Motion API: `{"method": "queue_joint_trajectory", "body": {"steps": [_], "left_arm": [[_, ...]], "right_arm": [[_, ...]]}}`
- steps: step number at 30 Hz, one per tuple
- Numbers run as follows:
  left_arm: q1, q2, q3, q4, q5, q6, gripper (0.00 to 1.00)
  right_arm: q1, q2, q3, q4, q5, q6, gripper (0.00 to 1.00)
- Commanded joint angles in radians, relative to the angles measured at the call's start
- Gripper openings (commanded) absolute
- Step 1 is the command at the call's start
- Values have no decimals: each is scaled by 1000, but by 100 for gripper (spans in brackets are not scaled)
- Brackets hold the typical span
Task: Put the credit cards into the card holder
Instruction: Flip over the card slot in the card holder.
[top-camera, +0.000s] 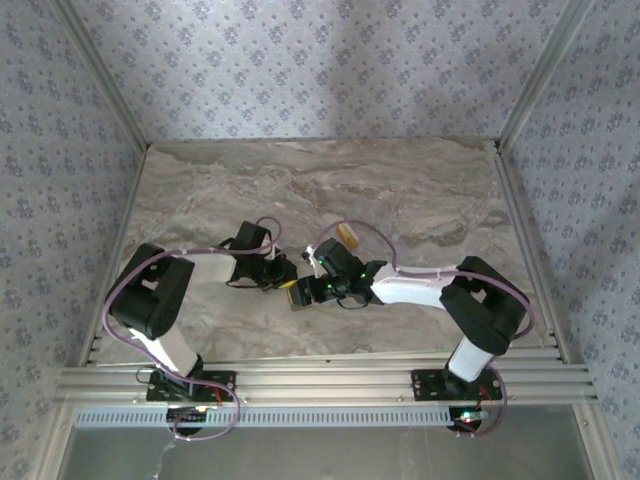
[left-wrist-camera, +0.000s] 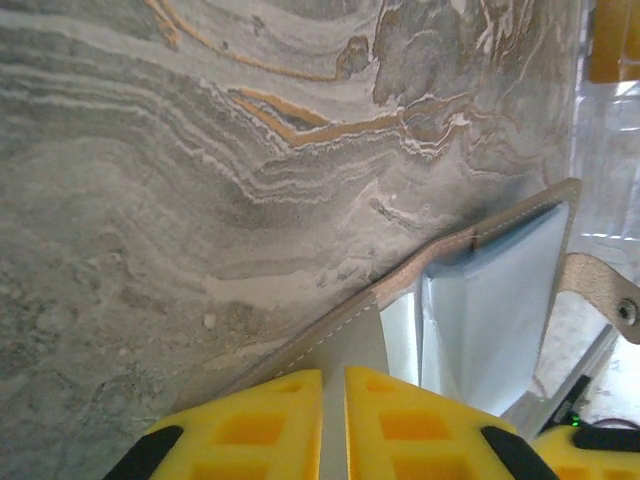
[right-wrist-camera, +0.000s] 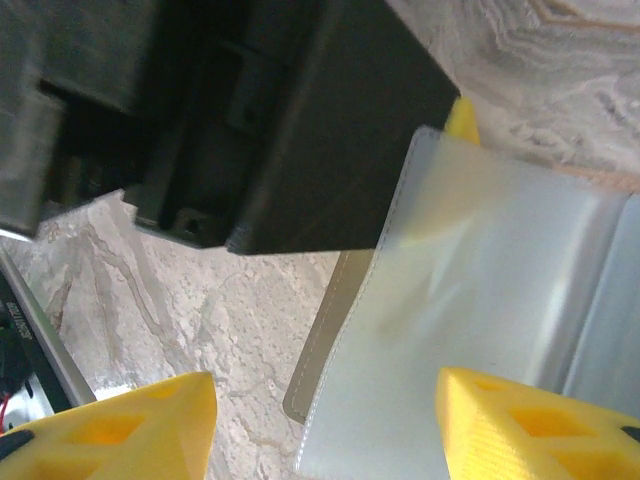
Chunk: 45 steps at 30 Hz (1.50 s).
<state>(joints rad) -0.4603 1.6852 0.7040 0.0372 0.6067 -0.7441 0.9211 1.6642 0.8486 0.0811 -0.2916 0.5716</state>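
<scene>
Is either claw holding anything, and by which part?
The left claw pinches the card holder by the edge of its gray cover. The right claw is open, gripping nothing.

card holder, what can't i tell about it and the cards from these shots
- Top view: card holder is too small to read its pockets.
- Left wrist: credit card is cut off by the frame's top right corner.
- Right wrist: left arm's black housing hides the holder's far side; blur hides whether a card is inside.

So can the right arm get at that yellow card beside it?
Probably yes: the credit card lies in a clear plastic box on the table beside its wrist. The right gripper, open around the card holder, would first have to back off.
</scene>
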Motion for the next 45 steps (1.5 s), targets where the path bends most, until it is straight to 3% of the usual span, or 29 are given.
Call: {"method": "queue_joint_trajectory", "body": {"steps": [1,14,23,30,40,45], "left_arm": [[38,-4,-65,26,-50,-36,16],[100,-239,-82,-151,-167,-26,27],[76,-357,-21,-290,-266,7,35],[-27,-265,65,-287,-282,4,34],[-61,-114,64,-245,-280,24,28],[-61,-103,41,-250,-299,47,28]], "right_arm": [[-11,35,-8,27,-43,-19,62],[-18,103,13,44,-70,-11,63],[4,97,13,62,-55,32,64],[10,51,17,40,-36,24,67],[-17,-85,16,-95,23,-43,72],[-55,-68,61,-184,81,-95,72]]}}
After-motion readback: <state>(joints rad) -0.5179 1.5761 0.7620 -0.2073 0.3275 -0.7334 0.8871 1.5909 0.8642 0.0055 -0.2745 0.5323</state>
